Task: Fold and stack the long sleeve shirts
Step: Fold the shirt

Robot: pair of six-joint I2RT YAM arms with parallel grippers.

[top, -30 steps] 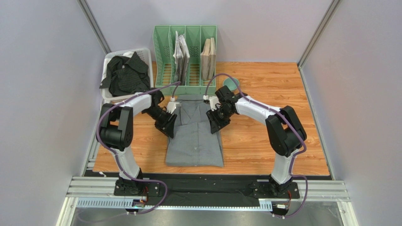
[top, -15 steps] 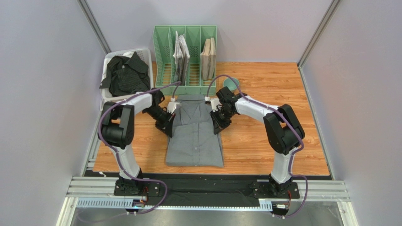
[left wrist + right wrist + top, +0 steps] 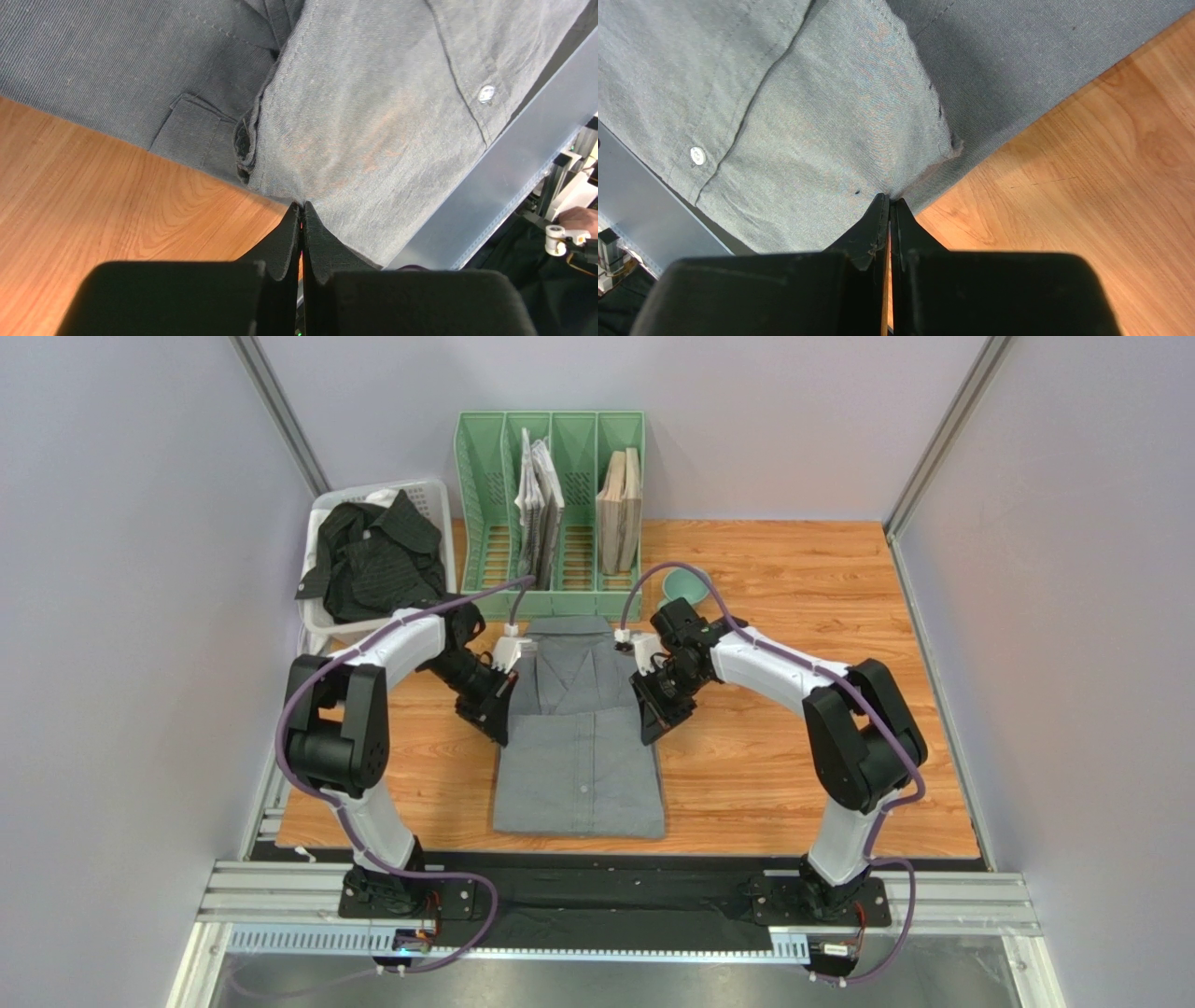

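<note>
The grey long sleeve shirt (image 3: 578,763) lies on the wooden table, collar toward the back and its sides folded in. My left gripper (image 3: 501,720) is shut on its left edge, pinching the cloth (image 3: 365,105) at the fingertips (image 3: 302,205). My right gripper (image 3: 654,720) is shut on its right edge, pinching the cloth (image 3: 808,105) at the fingertips (image 3: 889,199). Both hold the shirt at mid-length, with the upper part flat on the table. The black striped shirt (image 3: 368,560) lies crumpled in a white basket (image 3: 421,487) at the back left.
A green slotted file rack (image 3: 550,434) with papers and books stands at the back, just behind the shirt's collar. A small green round object (image 3: 687,585) lies right of the rack. Bare wooden table (image 3: 814,686) extends to the right.
Both grippers closed on the shirt's edges and shifted slightly. The arms' elbows swung outward, and the edge of the shirt's folded-over part moved a little toward the front.
</note>
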